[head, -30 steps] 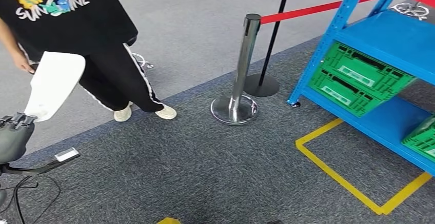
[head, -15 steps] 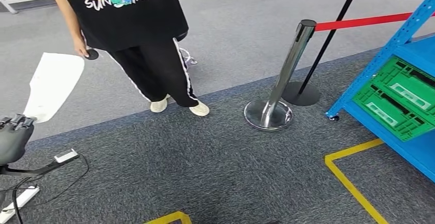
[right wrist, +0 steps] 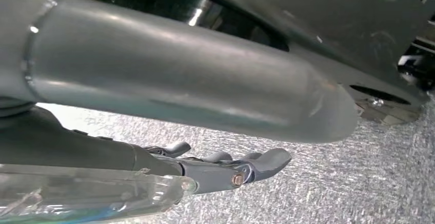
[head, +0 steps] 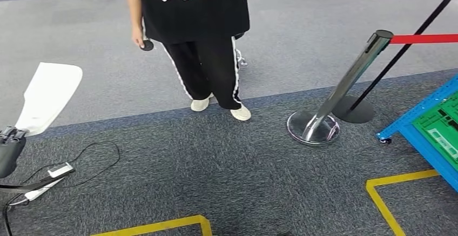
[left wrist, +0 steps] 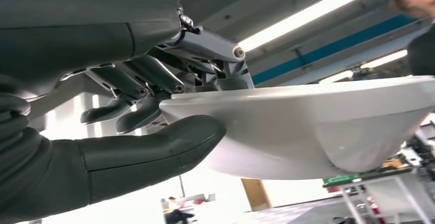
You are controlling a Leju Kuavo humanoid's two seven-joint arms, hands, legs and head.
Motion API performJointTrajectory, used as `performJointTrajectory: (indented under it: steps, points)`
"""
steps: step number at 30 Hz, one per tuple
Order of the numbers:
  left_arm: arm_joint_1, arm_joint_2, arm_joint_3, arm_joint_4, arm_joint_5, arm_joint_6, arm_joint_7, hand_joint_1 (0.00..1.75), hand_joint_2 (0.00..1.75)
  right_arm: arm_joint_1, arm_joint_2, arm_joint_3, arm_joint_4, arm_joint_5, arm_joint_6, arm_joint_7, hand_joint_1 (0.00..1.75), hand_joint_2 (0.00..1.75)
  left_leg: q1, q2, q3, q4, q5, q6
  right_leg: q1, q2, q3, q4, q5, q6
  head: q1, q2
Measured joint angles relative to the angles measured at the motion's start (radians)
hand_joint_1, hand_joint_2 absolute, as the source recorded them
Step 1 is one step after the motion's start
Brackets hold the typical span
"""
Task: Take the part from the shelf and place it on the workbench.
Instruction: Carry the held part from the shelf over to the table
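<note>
Pick done: left hand [left wrist: 154, 116] grips the white part [head: 46, 98], thumb under, fingers on top, carried off the blue shelf [head: 418, 125]. Right hand [right wrist: 225, 165] hangs empty, fingers loosely apart. Tabletop not in sight; placing remains.

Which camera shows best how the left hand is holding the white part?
The left wrist view: the thumb presses under the white part, dark fingers above its edge. The head view shows the part's whole outline rising from the left hand, grip unclear. The right wrist view faces carpet.
</note>
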State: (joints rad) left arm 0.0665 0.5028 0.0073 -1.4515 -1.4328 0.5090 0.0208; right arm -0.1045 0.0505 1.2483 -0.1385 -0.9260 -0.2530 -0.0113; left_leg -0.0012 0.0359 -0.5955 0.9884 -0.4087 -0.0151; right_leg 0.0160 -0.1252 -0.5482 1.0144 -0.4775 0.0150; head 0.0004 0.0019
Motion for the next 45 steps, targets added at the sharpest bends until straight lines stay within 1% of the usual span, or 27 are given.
performJointTrajectory:
  steps: [2,4,6,7,9,11,13,15,17,19,21,22,23,24,26,28,30,31,33,35,36,37,38,39,41,43,45]
  points:
    - [0.003,0.000,0.005,0.000,0.000,0.001,-0.001,1.75,1.75,-0.002,0.001,0.003,0.000,0.001,-0.001,0.004,0.00,0.00,0.005,-0.023,0.000,-0.002,0.003,0.011,-0.004,0.039,-0.016,0.041,-0.029,0.011,0.003,0.000]
    - [0.005,-0.002,0.007,0.000,0.000,0.004,-0.004,1.75,1.75,-0.001,0.003,0.005,0.000,0.003,-0.002,0.007,0.00,0.00,0.009,-0.045,0.000,-0.003,0.005,0.018,-0.008,0.100,-0.073,0.164,-0.090,0.019,0.008,0.000]
    - [0.009,-0.006,0.008,0.000,0.000,0.005,-0.009,1.75,1.75,0.002,0.003,0.008,0.000,0.004,-0.003,0.009,0.00,0.00,0.009,-0.071,-0.001,-0.002,0.005,0.021,-0.008,0.119,-0.135,0.284,-0.129,0.021,0.008,0.000]
    - [0.012,-0.008,0.008,0.000,0.000,0.006,-0.012,1.75,1.75,0.004,0.003,0.010,0.000,0.004,-0.004,0.009,0.00,0.00,0.009,-0.085,-0.001,-0.002,0.006,0.021,-0.008,0.122,-0.146,0.297,-0.121,0.020,0.008,0.000]
    - [0.015,-0.011,0.009,0.000,-0.002,0.007,-0.015,1.75,1.75,0.004,0.004,0.013,0.000,0.004,-0.004,0.009,0.00,0.00,0.010,-0.114,-0.001,-0.002,0.007,0.020,-0.010,0.136,-0.110,0.205,-0.056,0.016,0.008,0.000]
    - [0.016,-0.012,0.011,0.000,-0.003,0.008,-0.017,1.75,1.75,0.002,0.005,0.014,0.000,0.004,-0.005,0.009,0.00,0.00,0.011,-0.141,-0.003,0.000,0.009,0.013,-0.018,0.196,-0.046,0.067,0.001,0.013,0.007,0.000]
    - [0.016,-0.014,0.014,0.000,-0.004,0.009,-0.017,1.75,1.75,0.001,0.006,0.015,0.000,0.004,-0.005,0.008,0.00,0.00,0.014,-0.166,-0.011,0.001,0.014,0.000,-0.021,0.232,-0.017,0.009,0.013,0.011,0.006,0.000]
    - [0.019,-0.015,0.019,0.000,-0.005,0.011,-0.017,1.75,1.75,0.001,0.008,0.016,0.000,0.004,-0.005,0.008,0.00,0.00,0.019,-0.183,-0.018,-0.003,0.021,-0.015,-0.019,0.207,-0.014,0.005,0.017,0.002,0.007,0.000]
    - [0.020,-0.018,0.022,0.000,-0.011,0.011,-0.017,1.75,1.75,0.000,0.011,0.017,0.000,0.004,-0.004,0.008,0.00,0.00,0.016,-0.136,-0.034,0.023,0.002,-0.024,-0.019,0.177,-0.011,-0.004,0.024,-0.011,0.002,0.000]
    - [0.014,-0.024,0.021,0.000,-0.020,0.010,-0.017,1.75,1.75,0.001,0.011,0.017,0.000,0.004,-0.002,0.008,0.00,0.00,0.011,-0.069,-0.080,0.123,-0.059,-0.028,-0.018,0.146,-0.011,-0.010,0.027,-0.019,-0.003,0.000]
    - [0.011,-0.033,0.018,0.000,-0.030,0.010,-0.016,1.75,1.75,0.004,0.011,0.018,0.000,0.003,-0.001,0.008,0.00,0.00,0.013,-0.051,-0.134,0.244,-0.112,-0.033,-0.017,0.114,-0.013,-0.010,0.026,-0.021,-0.004,0.000]
    - [0.011,-0.037,0.017,0.000,-0.034,0.010,-0.015,1.75,1.75,0.005,0.011,0.018,0.000,0.001,0.000,0.008,0.00,0.00,0.013,-0.049,-0.142,0.268,-0.114,-0.034,-0.016,0.098,-0.013,-0.010,0.026,-0.021,-0.004,0.000]
    - [0.011,-0.042,0.015,0.001,-0.039,0.010,-0.013,1.75,1.75,0.005,0.011,0.018,0.000,-0.001,0.001,0.008,0.00,0.00,0.014,-0.047,-0.131,0.256,-0.098,-0.036,-0.016,0.083,-0.013,-0.009,0.025,-0.020,-0.004,0.000]
    - [0.011,-0.046,0.013,0.001,-0.042,0.009,-0.011,1.75,1.75,0.004,0.011,0.018,0.000,-0.003,0.002,0.008,0.00,0.00,0.015,-0.039,-0.102,0.208,-0.070,-0.036,-0.017,0.068,-0.012,-0.009,0.024,-0.019,-0.004,0.000]
    - [0.009,-0.053,0.007,0.000,-0.045,0.009,-0.006,1.75,1.75,0.002,0.010,0.018,0.000,-0.005,0.005,0.007,0.00,0.00,0.012,0.012,-0.026,0.077,-0.020,-0.034,-0.012,0.045,-0.008,-0.006,0.018,-0.011,-0.005,0.000]
    - [0.006,-0.062,0.000,0.000,-0.047,0.008,0.001,1.75,1.75,0.002,0.008,0.017,0.001,-0.006,0.008,0.006,0.00,0.00,0.007,0.047,0.011,0.007,-0.008,-0.022,-0.003,0.023,-0.003,-0.004,0.012,-0.001,-0.005,0.000]
    - [0.008,-0.071,-0.005,-0.001,-0.048,0.007,0.007,1.75,1.75,0.001,0.007,0.017,0.001,-0.007,0.009,0.005,0.00,0.00,0.005,0.027,0.009,0.001,-0.010,-0.006,-0.001,-0.002,0.002,-0.006,0.008,0.007,-0.005,0.000]
    - [0.010,-0.074,-0.005,-0.002,-0.049,0.007,0.009,1.75,1.75,0.001,0.006,0.017,0.001,-0.007,0.009,0.005,0.00,0.00,0.007,0.014,0.009,0.000,-0.008,0.000,-0.002,0.002,0.003,-0.002,0.002,0.012,-0.004,0.000]
    - [0.008,-0.079,-0.007,-0.003,-0.049,0.006,0.010,1.75,1.75,0.000,0.004,0.017,0.001,-0.008,0.009,0.004,0.00,0.00,0.012,-0.009,0.009,-0.002,-0.004,0.012,-0.007,0.051,-0.022,0.058,-0.037,0.023,0.000,0.000]
    - [0.006,-0.084,-0.010,-0.004,-0.049,0.006,0.010,1.75,1.75,0.003,0.003,0.017,0.001,-0.008,0.009,0.004,0.00,0.00,0.014,-0.034,0.006,-0.001,-0.002,0.019,-0.010,0.108,-0.089,0.195,-0.101,0.029,0.004,0.000]
    - [0.005,-0.088,-0.012,-0.004,-0.049,0.006,0.011,1.75,1.75,0.004,0.003,0.017,0.001,-0.008,0.010,0.004,0.00,0.00,0.014,-0.048,0.005,-0.001,-0.001,0.021,-0.010,0.118,-0.123,0.260,-0.123,0.029,0.005,0.000]
    - [0.006,-0.090,-0.014,-0.004,-0.049,0.006,0.011,1.75,1.75,0.006,0.002,0.017,0.001,-0.008,0.010,0.004,0.00,0.00,0.013,-0.063,0.004,-0.001,-0.001,0.021,-0.010,0.121,-0.143,0.293,-0.125,0.029,0.005,0.000]
    - [0.006,-0.093,-0.017,-0.003,-0.049,0.006,0.011,1.75,1.75,0.008,0.002,0.017,0.001,-0.008,0.010,0.004,0.00,0.00,0.013,-0.079,0.005,-0.001,-0.001,0.021,-0.010,0.123,-0.144,0.285,-0.108,0.027,0.004,0.000]
    - [0.006,-0.095,-0.019,-0.003,-0.049,0.006,0.011,1.75,1.75,0.008,0.002,0.017,0.001,-0.008,0.010,0.004,0.00,0.00,0.014,-0.094,0.005,-0.001,0.000,0.020,-0.010,0.129,-0.125,0.237,-0.074,0.024,0.004,0.000]
    - [0.005,-0.098,-0.021,-0.004,-0.049,0.006,0.011,1.75,1.75,0.007,0.002,0.017,0.001,-0.008,0.010,0.003,0.00,0.00,0.014,-0.123,0.005,0.001,0.001,0.015,-0.015,0.171,-0.060,0.092,-0.006,0.020,0.004,0.000]
    - [0.006,-0.100,-0.022,-0.004,-0.049,0.006,0.014,1.75,1.75,0.006,0.002,0.017,0.001,-0.008,0.010,0.001,0.00,0.00,0.015,-0.148,-0.001,0.002,0.005,0.005,-0.020,0.207,-0.020,0.011,0.017,0.017,0.004,0.000]
    - [0.011,-0.100,-0.022,-0.004,-0.050,0.006,0.018,1.75,1.75,0.005,0.001,0.018,0.001,-0.008,0.010,0.000,0.00,0.00,0.018,-0.171,-0.009,-0.001,0.012,-0.009,-0.019,0.195,-0.016,0.006,0.017,0.010,0.003,0.000]
